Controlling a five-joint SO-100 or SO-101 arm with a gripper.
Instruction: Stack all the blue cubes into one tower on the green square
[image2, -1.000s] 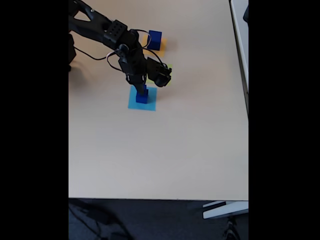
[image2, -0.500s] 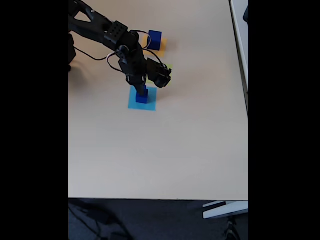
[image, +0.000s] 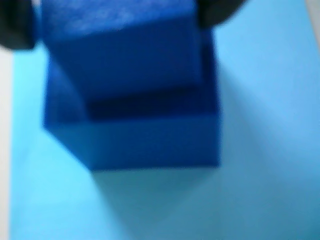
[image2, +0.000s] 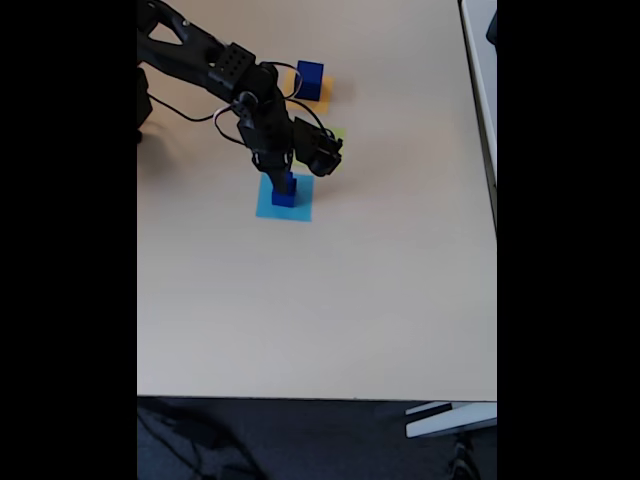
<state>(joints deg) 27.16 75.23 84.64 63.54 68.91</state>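
In the wrist view a smaller blue cube rests on a larger blue cube, both on the light-blue square patch. My gripper has a dark finger on each side of the smaller cube and is opening. The fixed view shows the gripper pointing down over that same stack on the light-blue patch. Another blue cube sits on the orange square farther back. The green square peeks out behind the gripper's body, mostly hidden.
The black arm reaches in from the upper left of the fixed view, with cables looping beside it. The beige table ends at a front edge low in the view and a right edge near a white strip.
The gripper has stayed in place over the stack; the cubes and patches have not moved.
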